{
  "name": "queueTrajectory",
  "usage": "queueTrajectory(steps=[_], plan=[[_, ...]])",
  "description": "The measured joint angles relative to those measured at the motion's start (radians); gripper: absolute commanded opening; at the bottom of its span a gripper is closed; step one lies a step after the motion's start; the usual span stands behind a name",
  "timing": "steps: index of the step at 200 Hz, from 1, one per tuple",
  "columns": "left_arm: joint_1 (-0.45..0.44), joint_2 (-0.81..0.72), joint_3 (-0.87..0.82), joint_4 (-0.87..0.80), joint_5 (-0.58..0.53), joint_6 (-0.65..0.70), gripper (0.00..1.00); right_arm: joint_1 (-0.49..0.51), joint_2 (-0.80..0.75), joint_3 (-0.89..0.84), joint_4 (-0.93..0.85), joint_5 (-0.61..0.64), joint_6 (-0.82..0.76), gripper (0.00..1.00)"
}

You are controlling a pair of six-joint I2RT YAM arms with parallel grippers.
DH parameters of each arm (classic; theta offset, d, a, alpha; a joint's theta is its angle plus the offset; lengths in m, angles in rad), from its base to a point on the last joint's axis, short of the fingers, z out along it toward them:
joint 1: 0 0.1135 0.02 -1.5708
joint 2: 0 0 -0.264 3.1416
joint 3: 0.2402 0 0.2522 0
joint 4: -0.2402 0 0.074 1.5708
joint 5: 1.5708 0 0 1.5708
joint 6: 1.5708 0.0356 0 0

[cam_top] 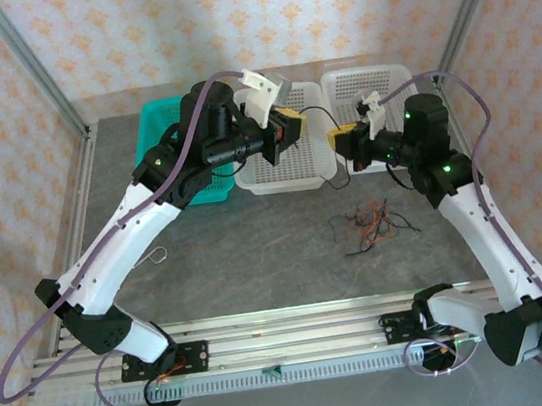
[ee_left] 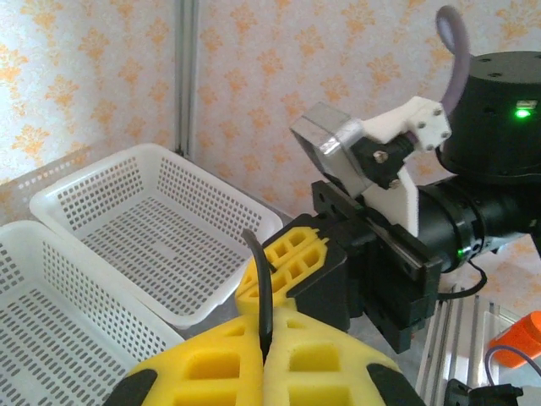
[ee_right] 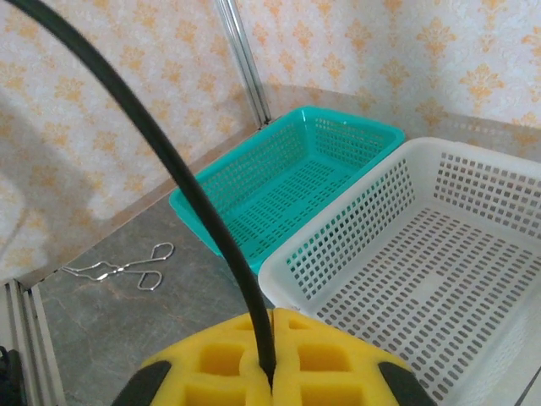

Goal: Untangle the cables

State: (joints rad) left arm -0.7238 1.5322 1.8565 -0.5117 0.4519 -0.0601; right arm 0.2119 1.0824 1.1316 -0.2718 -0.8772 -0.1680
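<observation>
Seen from above, two robot arms reach from the near edge of a grey table point(cam_top: 258, 255) toward three baskets along its far side: a teal basket point(cam_top: 166, 117) on the left, a white basket point(cam_top: 292, 170) in the middle and a second white basket point(cam_top: 375, 79) on the right. The left gripper point(cam_top: 290, 125) hangs over the middle basket, and the right gripper point(cam_top: 341, 138) hangs between the two white ones. The grippers are raised above the table and near each other. A single black cable point(cam_top: 317, 112) runs between them in a short arc. In the left wrist view, the left gripper point(ee_left: 264, 359) has its yellow fingers point(ee_left: 211, 368) pressed fully together with the black cable point(ee_left: 263, 296) pinched in the seam, and the cable rises from there. The right gripper's yellow fingers sit just beyond it. In the right wrist view, the right gripper point(ee_right: 272, 355) is likewise fully closed on the black cable point(ee_right: 194, 194), which curves up and away to the upper left. The teal basket point(ee_right: 338, 127) and a white basket point(ee_right: 355, 220) lie below it. The rest of the cables point(cam_top: 370, 221), thin black and orange-red wires, lie in a loose tangle on the table, below the right gripper and in front of the baskets. Metal tongs point(cam_top: 157, 254) lie on the table beside the left arm, well apart from the tangle.
</observation>
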Motion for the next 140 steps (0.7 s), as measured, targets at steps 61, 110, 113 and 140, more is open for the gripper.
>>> queueTrajectory(steps=[61,110,113,140], plan=[[0.000,0.000,0.000,0.002,-0.029,-0.024,0.47,0.003,-0.061,0.000,0.016,0.177,0.142,0.00],[0.026,0.000,-0.017,-0.001,-0.125,-0.046,0.87,0.003,-0.064,0.000,-0.001,0.459,0.297,0.00],[0.029,0.000,-0.021,-0.001,-0.135,-0.056,0.89,0.003,-0.064,0.000,-0.002,0.470,0.304,0.00],[0.055,0.000,-0.085,0.000,-0.235,-0.089,0.99,0.003,-0.051,0.017,-0.013,0.531,0.337,0.00]])
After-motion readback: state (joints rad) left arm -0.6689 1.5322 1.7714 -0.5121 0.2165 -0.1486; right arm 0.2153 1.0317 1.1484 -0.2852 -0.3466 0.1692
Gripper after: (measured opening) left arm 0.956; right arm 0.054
